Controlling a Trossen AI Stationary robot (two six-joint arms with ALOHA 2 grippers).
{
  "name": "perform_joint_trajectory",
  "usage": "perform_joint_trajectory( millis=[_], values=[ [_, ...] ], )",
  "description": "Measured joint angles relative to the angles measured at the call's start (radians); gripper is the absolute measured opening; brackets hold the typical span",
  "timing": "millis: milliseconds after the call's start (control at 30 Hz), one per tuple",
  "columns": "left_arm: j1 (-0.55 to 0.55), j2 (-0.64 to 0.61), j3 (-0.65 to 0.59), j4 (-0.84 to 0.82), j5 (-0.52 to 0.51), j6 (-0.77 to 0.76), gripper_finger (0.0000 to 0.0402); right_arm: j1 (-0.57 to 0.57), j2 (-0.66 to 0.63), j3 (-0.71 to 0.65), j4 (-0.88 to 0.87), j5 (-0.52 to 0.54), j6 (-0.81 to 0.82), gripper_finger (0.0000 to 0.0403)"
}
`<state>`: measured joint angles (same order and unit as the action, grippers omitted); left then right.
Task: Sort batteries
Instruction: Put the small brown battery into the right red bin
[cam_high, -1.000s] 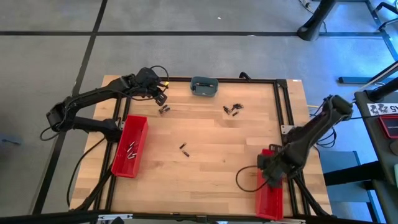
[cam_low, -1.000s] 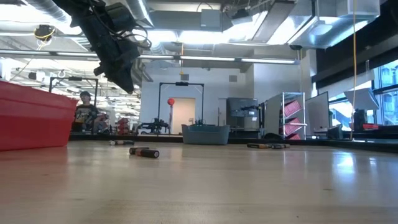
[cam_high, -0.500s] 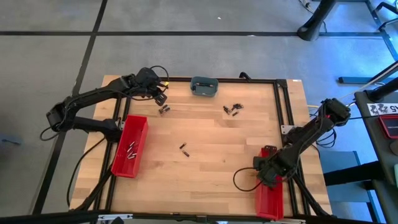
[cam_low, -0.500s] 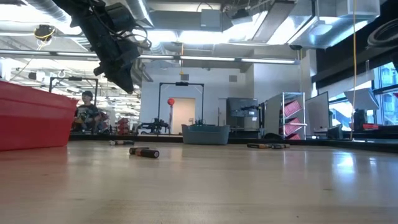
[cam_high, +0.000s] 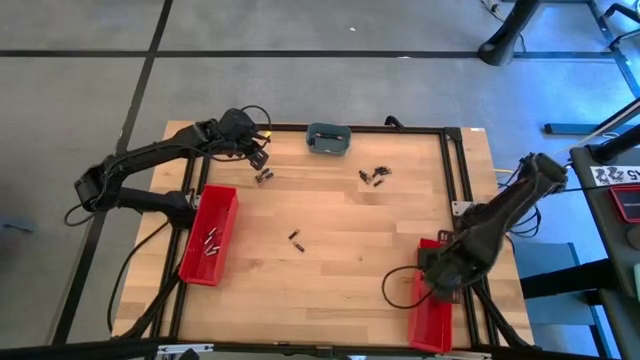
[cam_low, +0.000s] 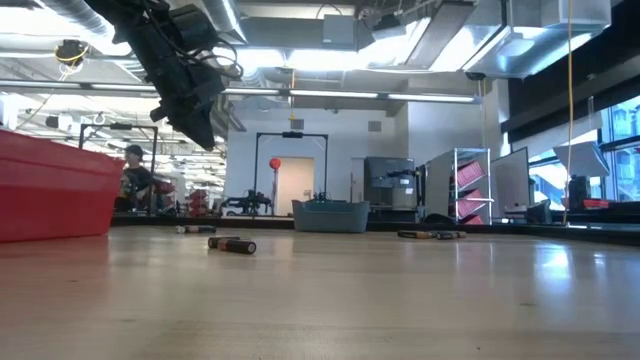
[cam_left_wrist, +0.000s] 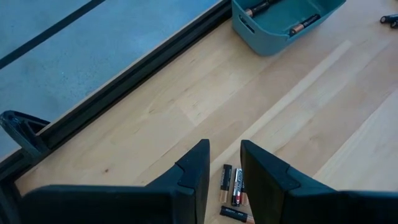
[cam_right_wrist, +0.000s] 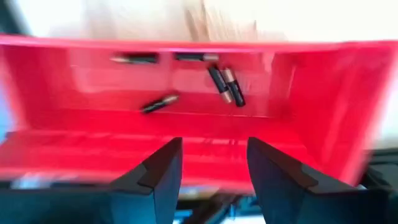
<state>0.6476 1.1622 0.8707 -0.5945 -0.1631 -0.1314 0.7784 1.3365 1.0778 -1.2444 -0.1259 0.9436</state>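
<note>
Loose batteries lie on the wooden table in a far-left cluster (cam_high: 264, 176), a far-middle cluster (cam_high: 375, 176) and as a pair. My left gripper (cam_high: 258, 158) hangs open over the far-left cluster (cam_left_wrist: 231, 186), touching nothing. My right gripper (cam_high: 437, 282) points down, open and empty (cam_right_wrist: 214, 149), above the right red bin (cam_high: 430, 322). Several batteries (cam_right_wrist: 225, 85) lie on that bin's floor. Others lie in the left red bin (cam_high: 211, 243) and in the grey-blue dish (cam_left_wrist: 283, 18).
The grey-blue dish (cam_high: 328, 139) stands at the far edge's middle. A black frame (cam_high: 455, 170) runs along the table's far and right edges. The left red bin (cam_low: 55, 190) stands near the left edge. Bare wood lies in the table's middle and near part.
My right gripper has dipped toward the right red bin and come back up above it. The left arm and the loose batteries have kept still.
</note>
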Motion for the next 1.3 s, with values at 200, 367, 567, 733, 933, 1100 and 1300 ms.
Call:
perform_joint_trajectory(
  millis=[200, 367, 567, 733, 933, 1100, 1300],
  values=[
    [0.000, 0.000, 0.000, 0.005, 0.000, 0.000, 0.0082, -0.109, -0.010, 0.323, -0.229, 0.212, -0.007, 0.0181],
    [0.000, 0.000, 0.000, 0.010, 0.000, -0.004, 0.0082, -0.384, -0.045, 0.344, -0.243, 0.442, -0.166, 0.0181],
    [0.000, 0.000, 0.000, 0.008, 0.000, -0.003, 0.0082, -0.804, -0.105, 0.101, 0.121, 0.247, -0.781, 0.0182],
    [0.000, 0.000, 0.000, 0.008, 0.000, 0.000, 0.0082, -1.074, -0.058, -0.129, 0.478, -0.029, -1.191, 0.0182],
    [0.000, 0.000, 0.000, 0.007, 0.000, -0.001, 0.0082, -1.179, 0.155, -0.188, 0.655, 0.046, -1.410, 0.0182],
    [0.000, 0.000, 0.000, 0.007, 0.000, -0.003, 0.0082, -1.219, 0.316, -0.172, 0.683, 0.145, -1.457, 0.0182],
    [0.000, 0.000, 0.000, 0.007, 0.000, -0.003, 0.0082, -1.250, 0.371, -0.165, 0.680, 0.173, -1.462, 0.0178]
  ],
)
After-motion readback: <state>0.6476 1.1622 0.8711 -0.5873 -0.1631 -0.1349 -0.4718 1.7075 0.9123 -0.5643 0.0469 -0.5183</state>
